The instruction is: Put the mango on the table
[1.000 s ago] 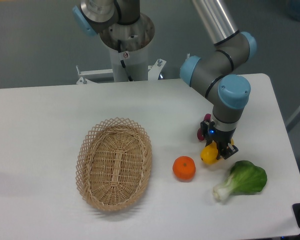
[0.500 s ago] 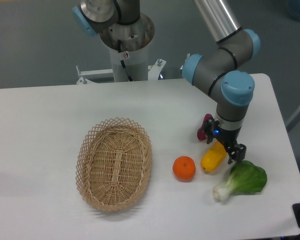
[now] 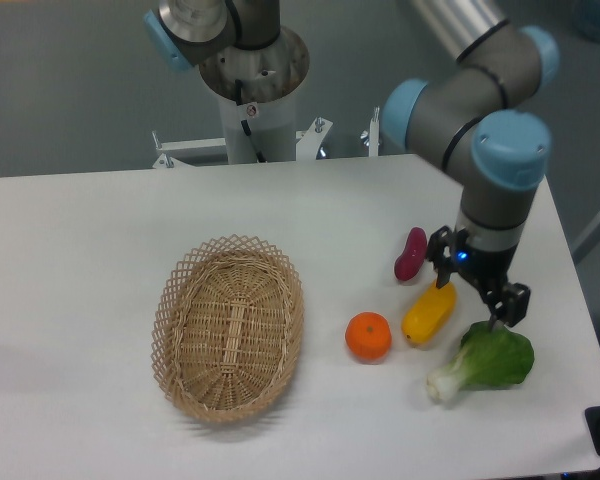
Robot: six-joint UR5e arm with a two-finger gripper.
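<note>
Worktop (image 3: 100, 250): white, flat, rounded far-right corner; its left and near edges run out of the picture.
Arm (image 3: 485, 130): grey tubes with light-blue caps, coming in from the top edge, where its upper part is cut off; it bends at 2 joints above the right side of the worktop and the last link points straight down.
Arm base (image 3: 252, 70): a white column behind the worktop's far edge, with a second grey and blue joint on it, cropped by the top edge.
Basket (image 3: 230, 326): oval woven wicker, left of centre on the worktop, nothing visible inside it.
Leafy green (image 3: 485, 362): a green-leaved, pale-stemmed vegetable lying near the right front, stem end toward the camera.
Jaws (image 3: 479, 281): black, 2 fingers spread apart, holding nothing; they hang well above and to the right of the mango, the left finger high over its upper end, the right finger over the top of the leafy green. A small blue light glows on the wrist. The left finger does not touch the fruit.
Mango (image 3: 427, 314): yellow, long oval, lying on the worktop tilted up to the right, between the orange and the leafy green, free of the jaws.
Orange (image 3: 368, 337): round, just left of the mango's lower end, a small gap between them.
Purple-red piece (image 3: 411, 254): small, oblong, lying above the mango and left of the wrist.
</note>
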